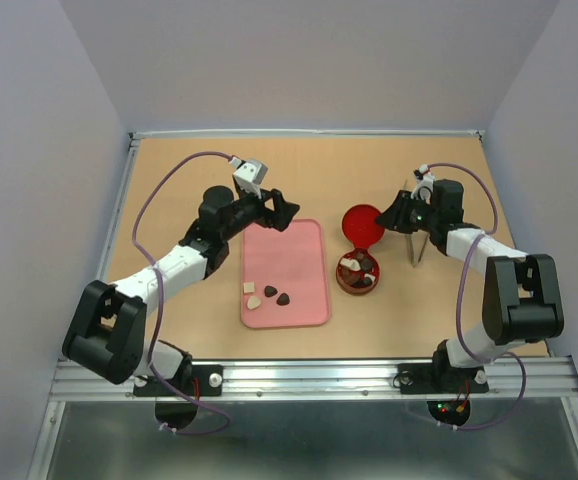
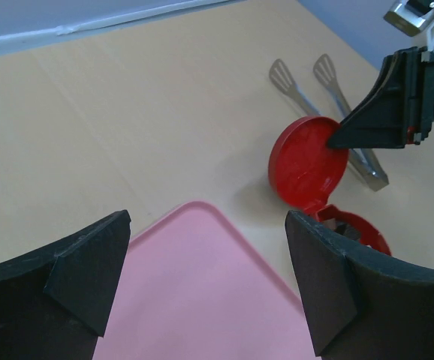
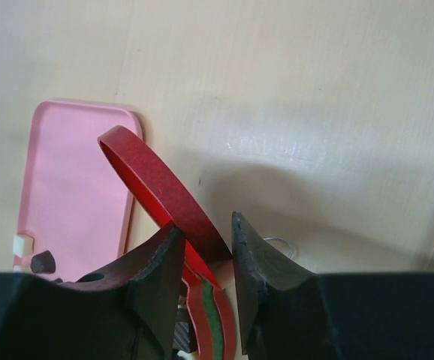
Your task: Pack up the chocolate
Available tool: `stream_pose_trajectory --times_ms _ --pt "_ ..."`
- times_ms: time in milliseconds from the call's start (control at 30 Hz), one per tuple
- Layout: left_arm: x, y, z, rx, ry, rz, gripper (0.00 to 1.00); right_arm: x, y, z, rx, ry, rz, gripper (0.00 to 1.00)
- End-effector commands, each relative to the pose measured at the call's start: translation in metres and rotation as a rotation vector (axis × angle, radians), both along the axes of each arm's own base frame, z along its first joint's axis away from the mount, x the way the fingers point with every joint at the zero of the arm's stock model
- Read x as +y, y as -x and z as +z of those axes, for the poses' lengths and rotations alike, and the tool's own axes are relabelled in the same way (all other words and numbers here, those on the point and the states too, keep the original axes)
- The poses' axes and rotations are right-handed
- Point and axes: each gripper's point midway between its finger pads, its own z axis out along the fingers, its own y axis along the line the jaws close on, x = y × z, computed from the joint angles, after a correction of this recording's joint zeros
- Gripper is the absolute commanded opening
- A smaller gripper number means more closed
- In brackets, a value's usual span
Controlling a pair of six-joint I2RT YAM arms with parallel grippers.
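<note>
Tan table [image 1: 169,180]; pink rectangular tray [image 1: 299,250]; round red tin [image 1: 357,291]; dark chocolate [image 1: 284,298].

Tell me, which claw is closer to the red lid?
Right. The right gripper has the rim of the red lid between its fingers; the left gripper hangs over the far end of the pink tray.
</note>
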Motion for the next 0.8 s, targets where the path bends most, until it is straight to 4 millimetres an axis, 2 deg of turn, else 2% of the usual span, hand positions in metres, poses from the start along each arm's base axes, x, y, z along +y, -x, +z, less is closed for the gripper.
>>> stream_pose_trajectory --times_ms 0,233,267,300,400,433,467,500,633,667,767 --pt "-0.030 -0.005 0.043 -0.069 0.095 -0.007 0.96 0.012 0.004 0.025 -0.107 -0.015 0.043 0.37" --pt "-0.074 -0.006 0.052 -0.020 0.163 -0.015 0.97 0.020 0.016 0.028 -0.116 -0.001 0.072 0.40" --pt "-0.083 -0.004 0.046 -0.001 0.160 -0.025 0.97 0.022 0.018 0.028 -0.121 0.004 0.076 0.40" --pt "-0.088 -0.006 0.051 -0.002 0.174 -0.029 0.97 0.025 0.021 0.028 -0.120 0.013 0.080 0.41" --pt "-0.103 -0.009 0.045 0.022 0.173 -0.034 0.97 0.028 0.028 0.033 -0.138 0.025 0.091 0.41" --pt "-0.107 -0.011 0.051 0.021 0.187 -0.033 0.97 0.029 0.030 0.034 -0.138 0.026 0.096 0.41" --pt "-0.111 -0.014 0.043 0.038 0.179 -0.031 0.97 0.030 0.033 0.036 -0.143 0.025 0.099 0.42" --pt "-0.116 -0.015 0.047 0.036 0.185 -0.037 0.97 0.032 0.035 0.037 -0.145 0.027 0.105 0.42" --pt "-0.129 -0.021 0.040 0.061 0.169 -0.042 0.97 0.036 0.043 0.037 -0.146 0.031 0.120 0.43" --pt "-0.131 -0.023 0.031 0.079 0.152 -0.039 0.97 0.037 0.045 0.039 -0.152 0.034 0.126 0.43" --pt "-0.138 -0.025 0.027 0.095 0.141 -0.045 0.97 0.041 0.050 0.036 -0.147 0.041 0.139 0.43"
